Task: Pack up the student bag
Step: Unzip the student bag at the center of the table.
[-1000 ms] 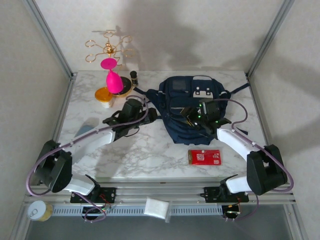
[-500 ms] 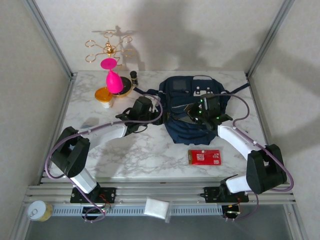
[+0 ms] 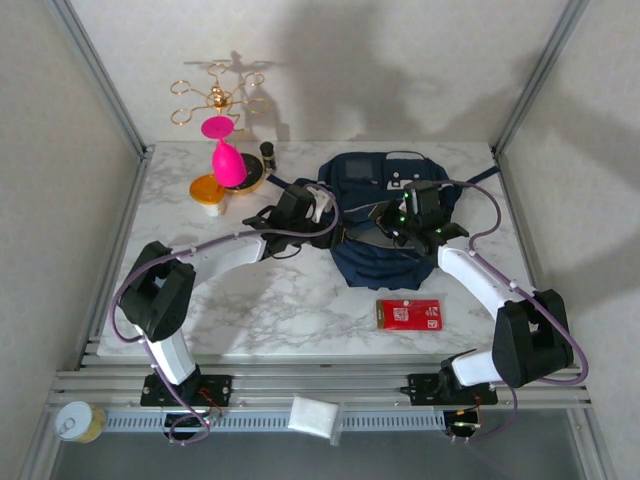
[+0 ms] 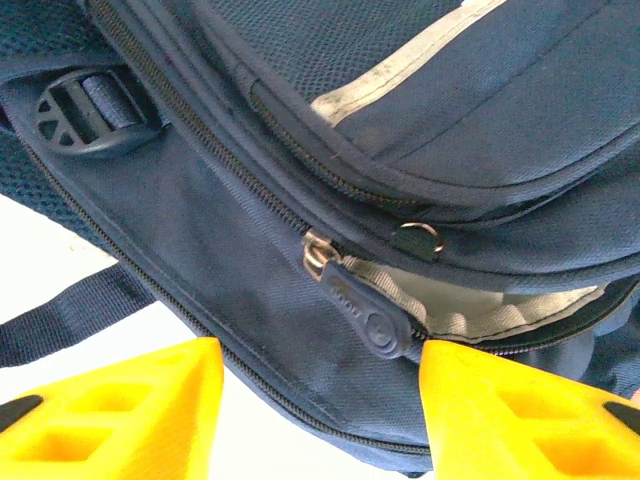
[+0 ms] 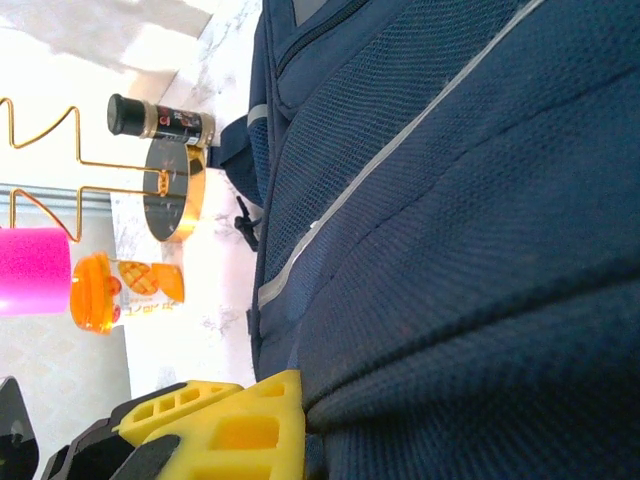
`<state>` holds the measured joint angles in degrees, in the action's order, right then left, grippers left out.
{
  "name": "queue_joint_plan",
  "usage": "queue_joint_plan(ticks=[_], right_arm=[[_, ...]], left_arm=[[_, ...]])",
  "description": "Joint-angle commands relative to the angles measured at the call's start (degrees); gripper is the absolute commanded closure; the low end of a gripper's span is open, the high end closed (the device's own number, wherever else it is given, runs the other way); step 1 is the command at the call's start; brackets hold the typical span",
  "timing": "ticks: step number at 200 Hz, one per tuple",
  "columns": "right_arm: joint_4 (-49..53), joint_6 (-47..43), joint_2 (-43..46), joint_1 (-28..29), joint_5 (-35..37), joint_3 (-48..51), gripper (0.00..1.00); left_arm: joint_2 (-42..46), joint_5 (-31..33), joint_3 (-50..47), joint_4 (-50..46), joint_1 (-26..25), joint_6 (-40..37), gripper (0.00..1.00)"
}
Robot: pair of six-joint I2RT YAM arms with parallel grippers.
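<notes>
Navy fabric marks the one student bag [image 3: 385, 265], which lies at the far middle of the marble counter [image 3: 280, 300]. Two grippers meet it. The left gripper [image 4: 318, 350] is at the bag's left side, released, its two yellow fingers [image 4: 130, 410] apart with one dark zipper pull [image 4: 365, 310] between them. The right gripper [image 3: 392, 220] is on the bag's top, one finger against the fabric; it is clenched on the fabric. Elsewhere stand one red packet [image 3: 409, 314] near the bag, one pink cup [image 3: 226, 155], one gold wire stand [image 3: 213, 95], one orange-lidded tub [image 3: 208, 189] and one small dark bottle [image 3: 268, 153].
</notes>
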<state>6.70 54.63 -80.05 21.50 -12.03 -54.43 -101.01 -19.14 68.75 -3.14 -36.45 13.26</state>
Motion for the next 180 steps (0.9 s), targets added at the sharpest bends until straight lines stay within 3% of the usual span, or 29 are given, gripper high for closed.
queue_joint_plan(ticks=[1,25,78,166,180], right_arm=[[-1.9,-1.5,-0.2,-0.4,-1.1,-1.4,1.00],[-1.9,-1.4,-0.4,-0.5,-0.9,-1.4,1.00],[-2.3,-1.1,-0.8,-0.4,-1.2,-1.5,1.00],[0.0,-2.2,-0.2,-0.7,-3.1,-2.5,1.00],[0.5,-2.2,0.4,-1.0,-4.0,-2.2,1.00]], left_arm=[[-1.4,-1.8,3.2,-2.2,-0.3,-2.0,0.48],[-2.9,-3.1,4.5,-2.7,-0.3,-2.8,0.52],[-5.8,0.4,7.8,-4.3,-0.3,-3.1,0.62],[-5.1,3.7,5.8,-2.6,0.9,-2.8,1.00],[-4.3,2.9,4.5,-1.2,1.5,-2.6,1.00]])
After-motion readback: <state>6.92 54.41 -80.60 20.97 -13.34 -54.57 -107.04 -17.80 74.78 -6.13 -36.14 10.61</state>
